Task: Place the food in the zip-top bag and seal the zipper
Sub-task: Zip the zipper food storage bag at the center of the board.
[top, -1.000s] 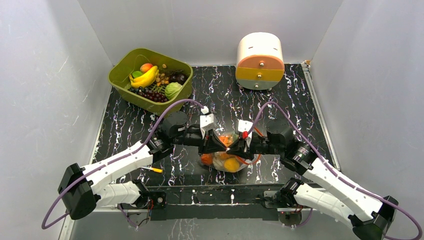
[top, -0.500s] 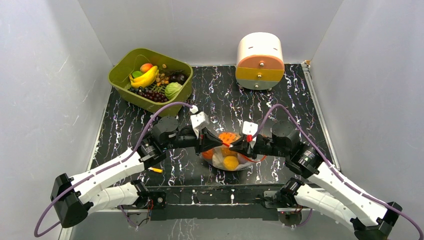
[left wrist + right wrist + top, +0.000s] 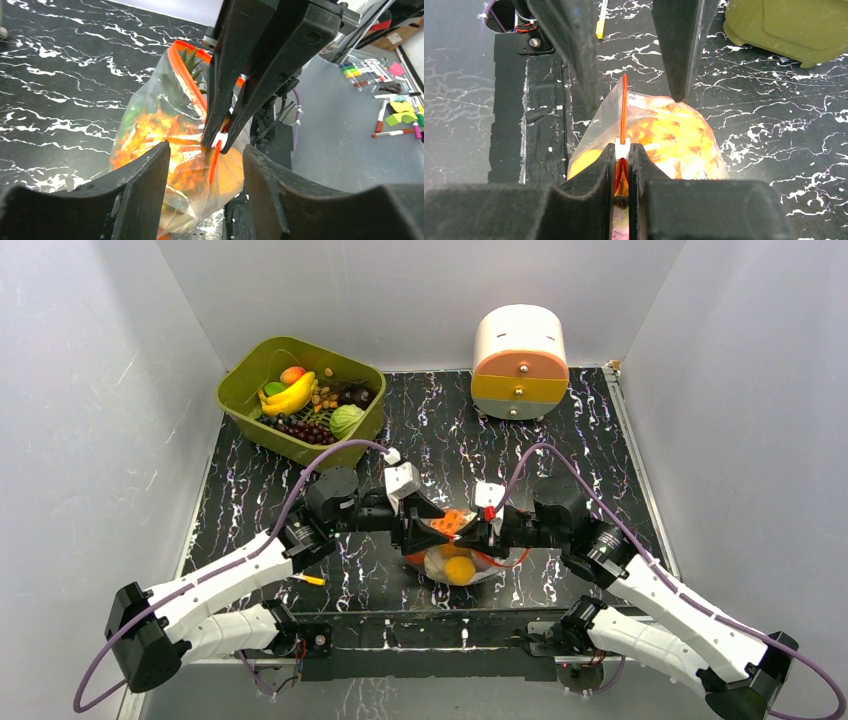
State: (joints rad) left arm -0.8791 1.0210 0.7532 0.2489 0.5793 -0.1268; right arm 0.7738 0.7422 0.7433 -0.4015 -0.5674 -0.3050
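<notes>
Right jaws clamp the zipper (image 3: 623,107), left jaws gape free; bag (image 3: 674,135) looks limp, slippery, best held by that strip

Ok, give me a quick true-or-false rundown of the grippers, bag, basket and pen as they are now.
1. The right gripper is shut on the zipper. True.
2. The left gripper is clamped on the bag. False: its jaws stand apart on either side of the bag's top, gripping nothing.
3. The bag holds food. True: orange and yellow pieces show through the clear plastic.
4. The green basket is empty. False: it holds a banana, grapes and other fruit.
5. The pen lies on the table, outside the bag. True.
</notes>
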